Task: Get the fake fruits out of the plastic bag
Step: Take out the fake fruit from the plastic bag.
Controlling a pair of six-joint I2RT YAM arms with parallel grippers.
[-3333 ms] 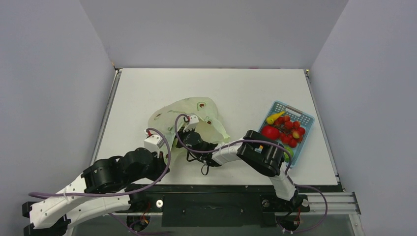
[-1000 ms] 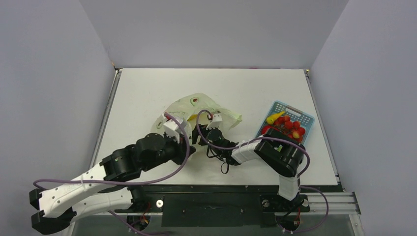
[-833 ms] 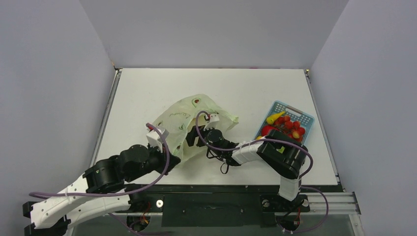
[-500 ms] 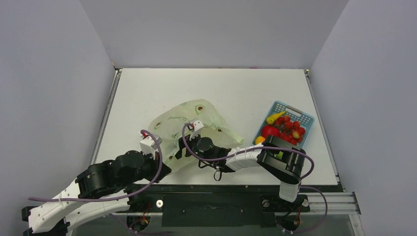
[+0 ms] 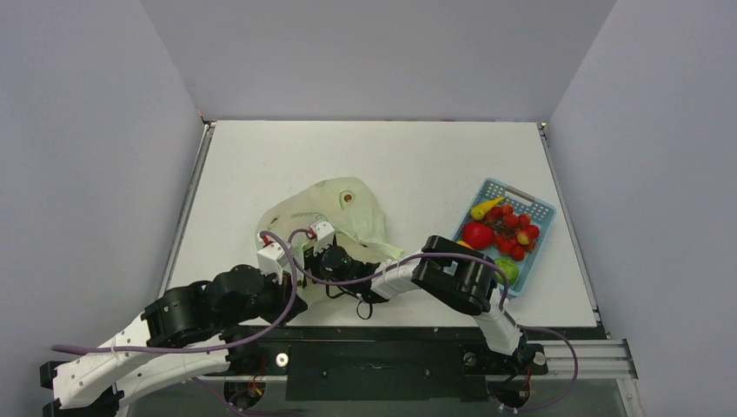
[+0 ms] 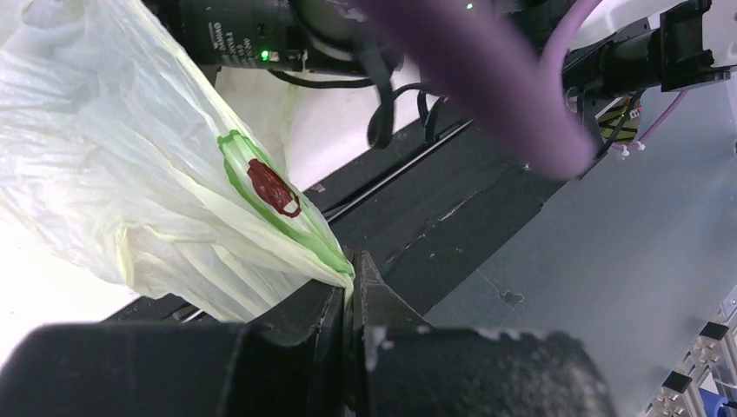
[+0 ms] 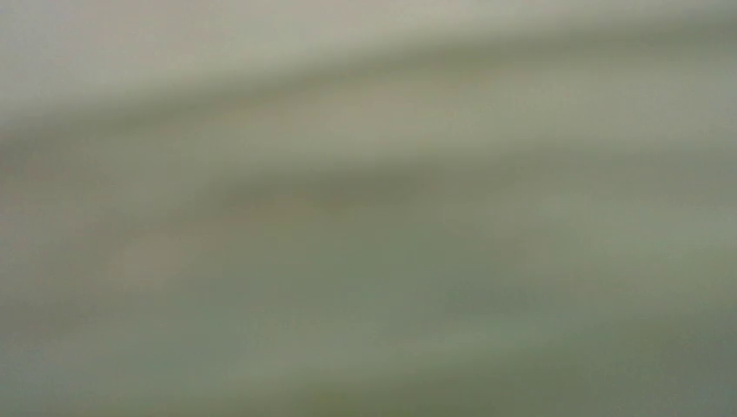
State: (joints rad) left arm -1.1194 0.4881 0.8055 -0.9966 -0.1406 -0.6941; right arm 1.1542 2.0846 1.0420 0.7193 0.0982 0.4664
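Left jaws: clenched on a thin folded edge of the plastic bag point(image 6: 130, 174), which fans out up and left from them.
Right jaws: cannot tell their state; their camera shows only blurred pale film, probably bag pressed close.
Bag: crumpled on the tabletop point(image 5: 261, 156) just beyond both jaws, long axis crosswise.
Fake fruits point(image 5: 478, 233): in the blue basket point(image 5: 537, 204), well right of the jaws.

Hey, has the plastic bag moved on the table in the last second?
Yes. The plastic bag has slid left, its right edge now farther from the blue basket, which stayed put.
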